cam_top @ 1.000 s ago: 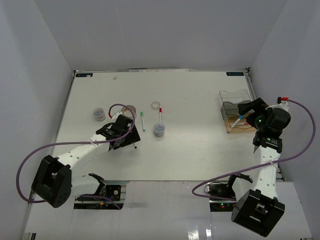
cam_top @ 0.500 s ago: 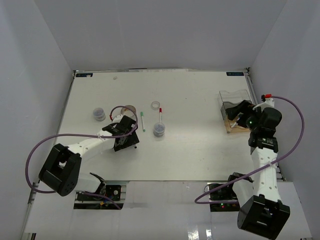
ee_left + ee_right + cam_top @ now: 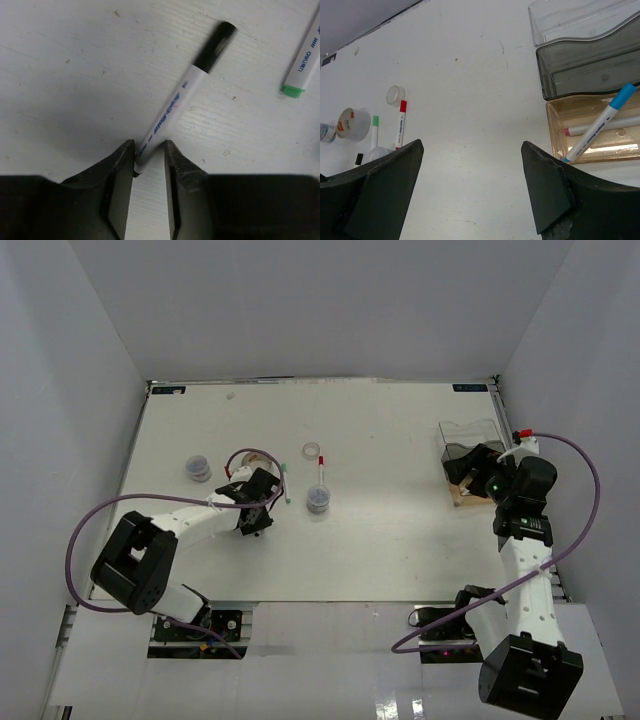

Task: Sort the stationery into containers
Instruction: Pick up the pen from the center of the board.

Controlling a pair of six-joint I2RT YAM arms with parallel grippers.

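The step in hand is the pick of the black marker (image 3: 180, 95). It lies flat on the bench (image 3: 75, 75), and the left gripper (image 3: 149, 150) has its jaws narrow astride the tail end. One finger sits against the barrel and a sliver of gap shows at the other, so I read it as not clamped. The green marker (image 3: 305, 55) lies near, apart. The right gripper (image 3: 471, 145) hovers by the tray (image 3: 552, 125), jaws wide and empty. In the tray a blue marker (image 3: 600, 125) leans across a pink marker (image 3: 630, 121). Next, I judge: close fully and lift level — gripped so near its end, the marker may pivot — then carry it to the tray.
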